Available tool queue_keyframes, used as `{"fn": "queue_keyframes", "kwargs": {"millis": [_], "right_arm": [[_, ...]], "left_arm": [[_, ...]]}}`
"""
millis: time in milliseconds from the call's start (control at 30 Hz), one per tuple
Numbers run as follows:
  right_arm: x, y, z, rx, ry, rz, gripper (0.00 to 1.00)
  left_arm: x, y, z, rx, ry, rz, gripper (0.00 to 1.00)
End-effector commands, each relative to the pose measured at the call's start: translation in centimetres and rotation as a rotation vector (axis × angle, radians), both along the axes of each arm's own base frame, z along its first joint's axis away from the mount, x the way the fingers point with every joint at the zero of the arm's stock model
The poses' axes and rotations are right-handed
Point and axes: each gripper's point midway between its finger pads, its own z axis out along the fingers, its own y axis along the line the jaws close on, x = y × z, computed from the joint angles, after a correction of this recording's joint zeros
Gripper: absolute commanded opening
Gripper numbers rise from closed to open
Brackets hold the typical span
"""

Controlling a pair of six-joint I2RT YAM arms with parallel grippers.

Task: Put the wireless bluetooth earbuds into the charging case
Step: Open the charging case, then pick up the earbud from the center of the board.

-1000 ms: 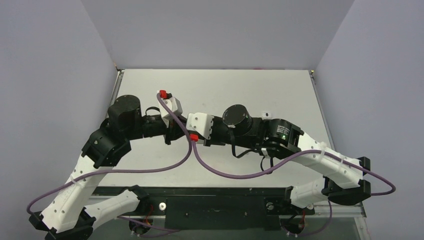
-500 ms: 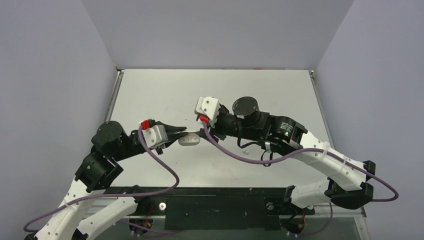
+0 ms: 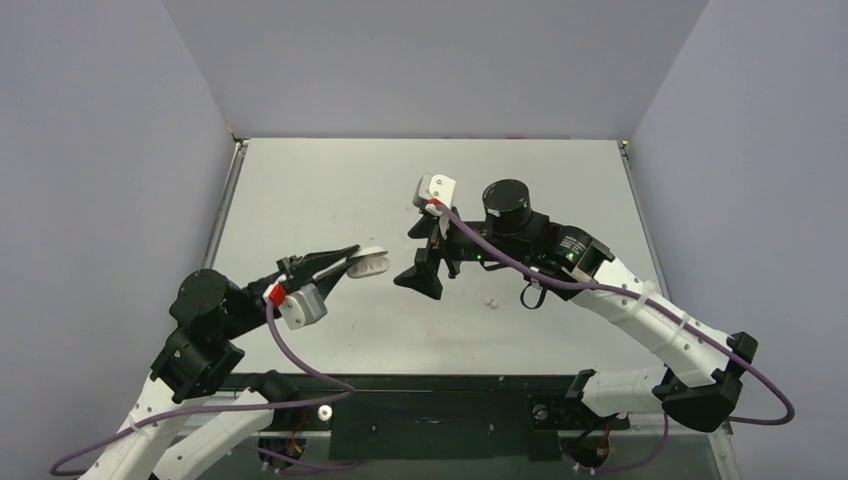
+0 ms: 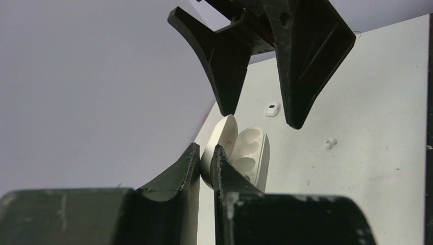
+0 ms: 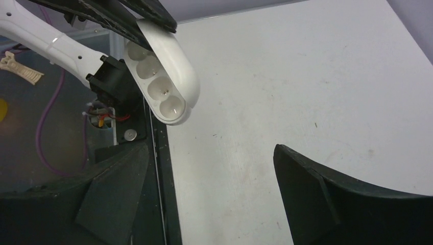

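Top external: L claw (image 3: 351,258) is pinched tight on the open charging case (image 3: 372,264), lifted off desk (image 3: 320,190). R claw (image 3: 421,282) gapes wide, empty; next it should drop over loose earbud (image 3: 490,299), tips straddling it, close slow. A small white object is hidden under R arm (image 3: 600,290) from above, seen only via left wrist cam.

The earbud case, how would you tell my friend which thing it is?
Look at the grey table, then at the black left gripper reaching in from the near left. The small glossy white rounded plastic charging case is pinched at its fingertips, lid open. Unlike the tiny white plastic earbud lying on the table, it is bigger and held up.
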Motion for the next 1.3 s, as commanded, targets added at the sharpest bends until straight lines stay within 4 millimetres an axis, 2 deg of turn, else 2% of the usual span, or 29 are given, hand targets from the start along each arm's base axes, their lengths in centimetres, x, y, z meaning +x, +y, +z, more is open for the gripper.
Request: {"fn": "queue_keyframes", "kwargs": {"millis": [0,100,167,267,367,467,533,667,767,800,833,867,900,933,967,1133,1267], "right_arm": [[-0.5,-0.2,4.0,0.170,0.005,0.015,0.89],[0.0,-0.3,4.0,0.196,0.031,-0.022,0.89],[1.0,-0.7,4.1,0.211,0.054,-0.079,0.89],[4.4,-2.8,3.6,0.230,0.114,-0.289,0.89],[8.6,-7.3,-0.2,0.191,0.251,-0.607,0.87],[11.1,-13.2,-5.1,0.114,0.319,-0.946,0.85],[11.7,-17.1,-8.1,0.050,0.359,-1.112,0.81],[10.9,-20.8,-13.3,-0.098,0.399,-1.247,0.71],[9.9,-21.5,-17.4,-0.202,0.469,-1.264,0.52],[9.9,-21.5,-18.1,-0.206,0.495,-1.271,0.50],[9.6,-21.4,-19.6,-0.234,0.532,-1.263,0.46],[9.8,-21.3,-20.1,-0.223,0.552,-1.270,0.45],[9.5,-21.1,-21.7,-0.247,0.592,-1.259,0.43],[10.0,-21.2,-22.0,-0.228,0.605,-1.272,0.42],[9.9,-21.1,-23.4,-0.249,0.637,-1.267,0.40],[11.3,-20.5,-26.0,-0.244,0.699,-1.270,0.36],[11.3,-20.1,-28.6,-0.270,0.770,-1.247,0.36]], "left_arm": [[-0.3,0.8,3.1,-0.048,-0.171,0.029,0.00],[-0.4,1.0,2.9,-0.051,-0.177,0.031,0.00],[-0.6,1.0,2.6,-0.048,-0.188,0.026,0.00],[-0.5,1.1,1.9,-0.035,-0.191,0.032,0.00],[-0.6,1.3,1.4,-0.043,-0.172,0.036,0.00],[-0.6,1.4,0.8,-0.059,-0.154,0.041,0.00],[-0.5,1.5,0.5,-0.070,-0.143,0.050,0.00],[-0.4,1.5,0.1,-0.089,-0.121,0.057,0.00],[-0.4,1.5,-0.3,-0.095,-0.108,0.054,0.00],[-0.5,1.5,-0.3,-0.098,-0.107,0.053,0.00],[-0.5,1.5,-0.5,-0.095,-0.105,0.051,0.00],[-0.5,1.5,-0.5,-0.098,-0.104,0.050,0.00],[-0.6,1.5,-0.5,-0.097,-0.106,0.047,0.00],[-0.7,1.5,-0.5,-0.098,-0.108,0.043,0.00],[-0.8,1.4,-0.6,-0.097,-0.108,0.040,0.00],[-1.1,1.6,-0.6,-0.099,-0.110,0.034,0.00],[-1.2,1.8,-0.7,-0.099,-0.112,0.042,0.00]]}}
